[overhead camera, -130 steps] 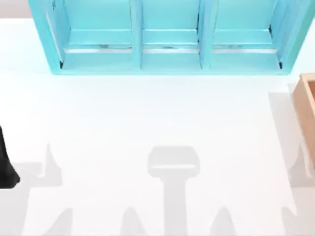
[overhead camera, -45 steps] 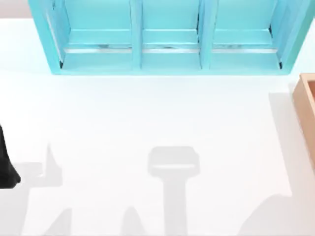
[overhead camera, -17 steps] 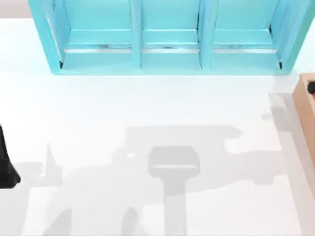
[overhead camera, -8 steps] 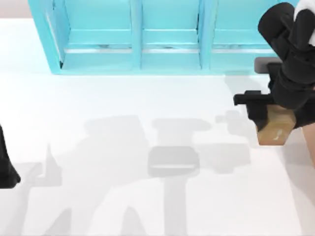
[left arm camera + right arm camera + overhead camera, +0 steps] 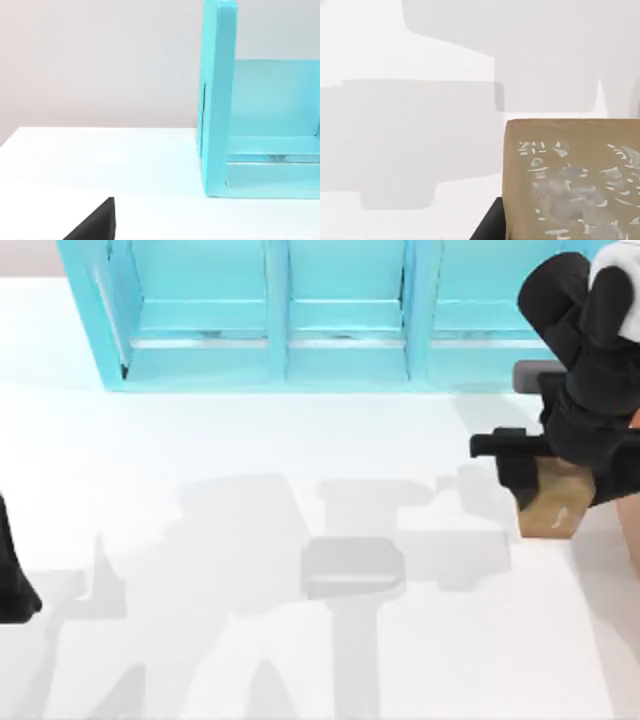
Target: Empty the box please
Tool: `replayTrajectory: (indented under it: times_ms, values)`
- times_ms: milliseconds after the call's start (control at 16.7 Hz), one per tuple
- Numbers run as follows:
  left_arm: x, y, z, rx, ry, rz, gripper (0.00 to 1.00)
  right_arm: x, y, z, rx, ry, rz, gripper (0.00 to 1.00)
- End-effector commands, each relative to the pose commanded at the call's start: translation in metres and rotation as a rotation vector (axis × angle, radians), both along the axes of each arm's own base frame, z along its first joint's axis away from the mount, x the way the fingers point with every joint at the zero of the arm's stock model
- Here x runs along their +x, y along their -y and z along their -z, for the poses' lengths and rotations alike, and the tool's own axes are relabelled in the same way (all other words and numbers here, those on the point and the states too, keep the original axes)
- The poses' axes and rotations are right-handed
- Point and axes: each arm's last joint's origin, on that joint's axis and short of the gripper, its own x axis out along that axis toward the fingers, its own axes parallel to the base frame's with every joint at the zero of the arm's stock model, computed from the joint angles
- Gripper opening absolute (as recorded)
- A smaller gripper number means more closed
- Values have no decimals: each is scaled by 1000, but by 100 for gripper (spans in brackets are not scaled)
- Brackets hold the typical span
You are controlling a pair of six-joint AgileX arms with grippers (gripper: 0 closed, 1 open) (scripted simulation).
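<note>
We find the box (image 5: pixel 634 545) at the right edge of the table (image 5: pixel 250 450), a sliver of its tan wall showing below and behind our right arm. Held over the table just left of that wall is a small olive-brown carton (image 5: pixel 553 505), clamped in our right gripper (image 5: pixel 545 475), whose dark fingers close on its upper part. In the right wrist view the carton (image 5: pixel 572 180) hangs above the white tabletop with shadows beneath it, so we judge it is lifted clear of the box and not yet set down. That would put the task well under way: one item is out, it remains to be placed, and we cannot tell whether anything else lies inside the box. The carton's face carries pale whitish marks like print, too broken to read. Behind stands the turquoise shelf cabinet (image 5: pixel 340 310). Our left arm (image 5: pixel 12 575) is parked at the left edge; we cannot tell how its pincer stands.
</note>
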Motion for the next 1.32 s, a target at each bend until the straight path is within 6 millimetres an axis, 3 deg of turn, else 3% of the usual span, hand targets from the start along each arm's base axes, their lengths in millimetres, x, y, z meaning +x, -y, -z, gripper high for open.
replayTrajectory:
  times_ms: [420,540,780,1020,1320]
  values:
    - [0,0,0,0,0,0,100,2,-36,11,64,121,-109,0]
    - [0,0,0,0,0,0,100,2,-32,24,51,89,-97,0]
    - [0,0,0,0,0,0,100,0,-4,45,1,2,-12,0]
    - [0,0,0,0,0,0,100,0,-1,47,-3,-5,-4,0]
    - [0,0,0,0,0,0,100,0,-1,47,-3,-5,-4,38]
